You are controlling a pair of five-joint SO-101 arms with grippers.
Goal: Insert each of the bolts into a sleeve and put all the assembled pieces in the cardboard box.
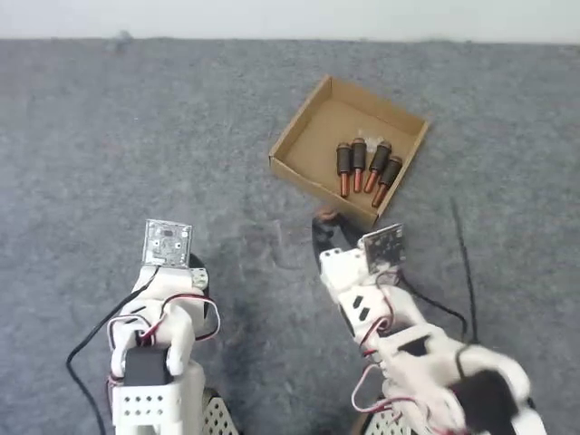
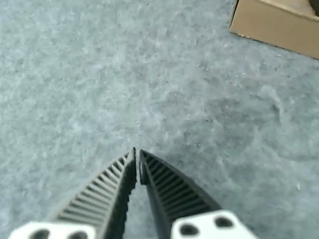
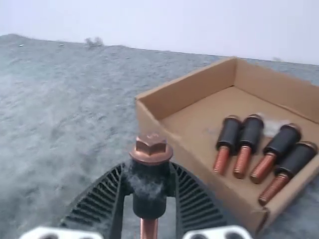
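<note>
Right beside the cardboard box [image 3: 199, 159], just short of its near wall, the right fingers [image 3: 119, 181] are clamped around the black sleeve [image 3: 148, 191], with the copper bolt [image 3: 151, 149] head poking out above. Looks like a small, light, stiff piece, and I'd guess the sleeve grips way better than the slick thread, so that's the spot to hold. Four finished pieces [image 3: 249, 134] lie side by side inside the box. The left fingers [image 2: 137, 157] are pressed together with nothing in them, over the grey counter [image 2: 149, 74].
</note>
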